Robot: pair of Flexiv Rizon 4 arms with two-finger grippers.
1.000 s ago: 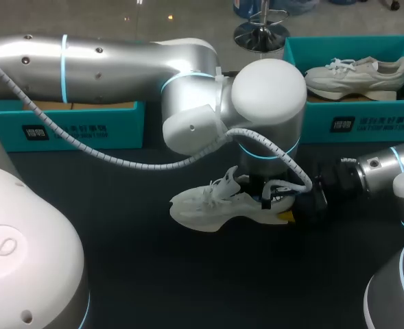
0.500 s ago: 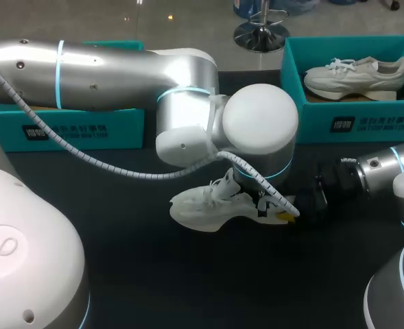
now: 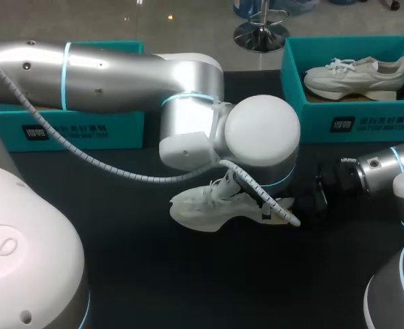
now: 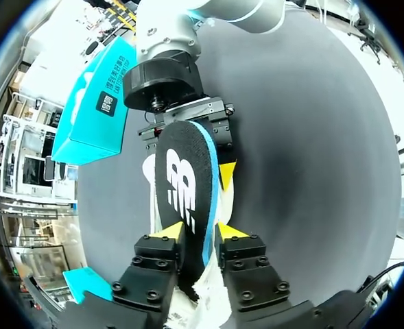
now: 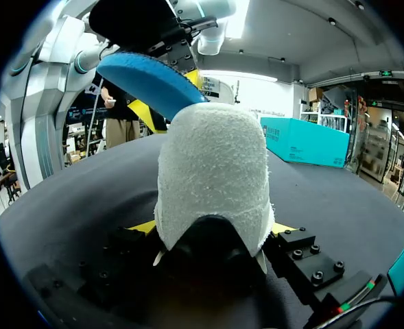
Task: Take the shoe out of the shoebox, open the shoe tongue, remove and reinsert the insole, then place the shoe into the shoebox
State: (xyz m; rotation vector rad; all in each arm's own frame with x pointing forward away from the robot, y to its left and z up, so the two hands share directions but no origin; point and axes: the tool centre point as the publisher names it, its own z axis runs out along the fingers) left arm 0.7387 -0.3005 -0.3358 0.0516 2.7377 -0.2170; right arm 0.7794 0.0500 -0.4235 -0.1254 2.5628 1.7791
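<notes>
Pinching insole (image 4: pixel 184 185) edgewise, left hand (image 4: pixel 200 229) over shoe (image 3: pixel 208 205).

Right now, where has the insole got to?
The insole is clamped between the fingers of the left tool, just above the heel end of the white shoe on the table.

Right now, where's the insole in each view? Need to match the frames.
Head view: not visible; the left arm covers that spot.
Left wrist view: insole on edge between the fingers of the left gripper, black face showing.
Right wrist view: insole, blue underside showing, beyond the heel held in the right gripper.
Shared landmark: the white shoe.
</notes>
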